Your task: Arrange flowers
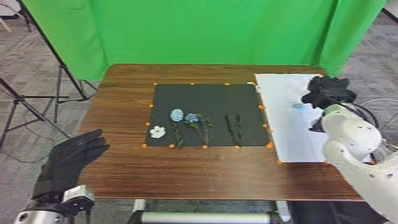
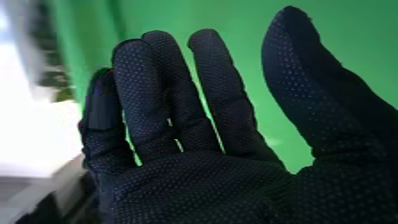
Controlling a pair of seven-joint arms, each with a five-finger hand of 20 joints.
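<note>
Brown wooden surface (image 1: 178, 180), grain visible as darker streaks. On it, a flat, matte black rectangular mat (image 1: 191, 140); beside it on the right, a smooth white sheet (image 1: 298, 145). Small orange dots (image 1: 205, 146) mark the edges of both. Flower pieces lie on the lower part of the mat: a white flower (image 1: 157, 132) with rounded petals near the left edge; next to it, a pale blue oval bloom (image 1: 177, 115) on a thin dark stem; then a deeper blue bloom (image 1: 192, 118) with leafy, branching greenery; further right, two slender dark stems (image 1: 234, 127), side by side. A small pale blue patch (image 1: 298, 106) shows on the sheet, nature unclear. Right hand (image 1: 330, 91) is above the sheet's far right portion; right wrist view gives dotted black fabric, fingers straight, thumb spread well apart from them. Left hand (image 1: 69, 156) is at the surface's left edge, fingers extended, close together. Smooth green cloth (image 1: 204, 35) hangs behind.
</note>
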